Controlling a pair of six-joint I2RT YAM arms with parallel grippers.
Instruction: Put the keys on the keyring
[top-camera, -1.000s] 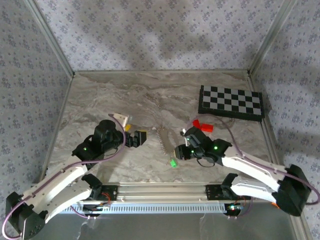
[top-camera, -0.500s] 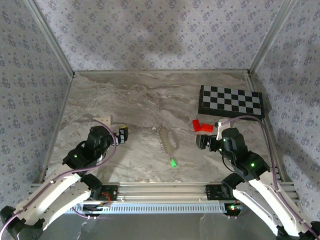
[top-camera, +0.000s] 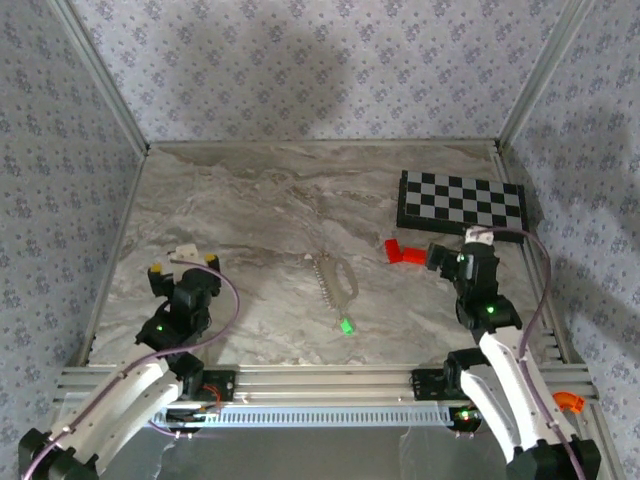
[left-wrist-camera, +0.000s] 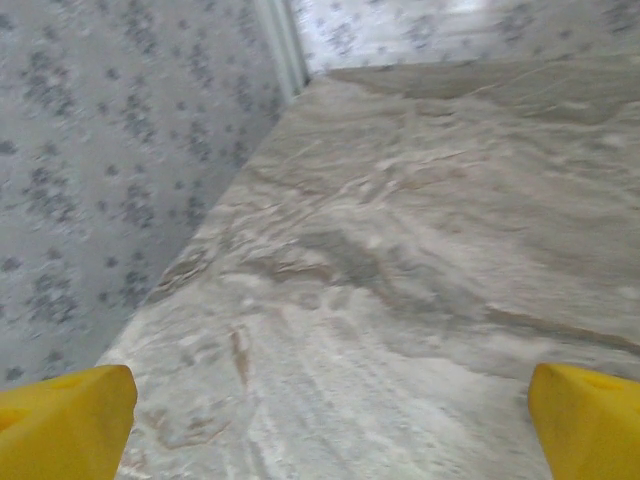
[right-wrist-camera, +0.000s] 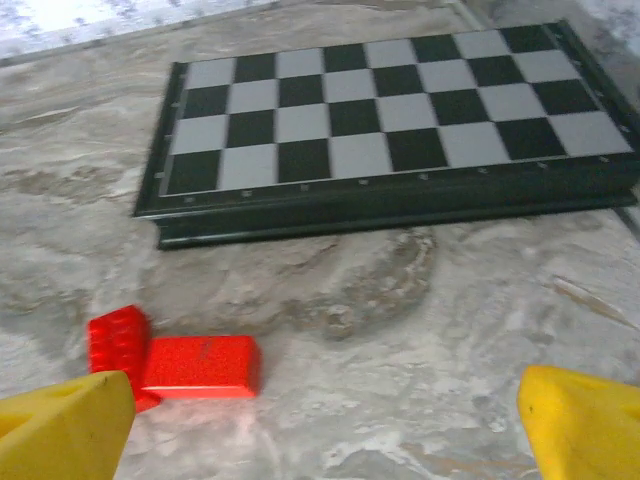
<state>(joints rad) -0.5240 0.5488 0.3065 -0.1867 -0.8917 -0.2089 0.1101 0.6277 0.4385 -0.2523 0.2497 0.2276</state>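
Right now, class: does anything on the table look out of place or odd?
Nothing is spilled or damaged. The chessboard at the far right sits slightly askew, with a red piece lying near it. The green key lies by the near end of the keyring; the left tool and right tool are open.

The keyring (top-camera: 333, 277) lies in the middle of the table (top-camera: 250, 200), running from far to near. The key (top-camera: 347, 326) sits just near of its near end, not touching it. To the right of the keyring lies a block (top-camera: 403, 251), and behind that, at the far right, a chessboard (top-camera: 462, 203). The right gripper (top-camera: 442, 257) is just right of the block, near of the chessboard. The left gripper (top-camera: 184, 264) is over the near left, well apart from the keyring.
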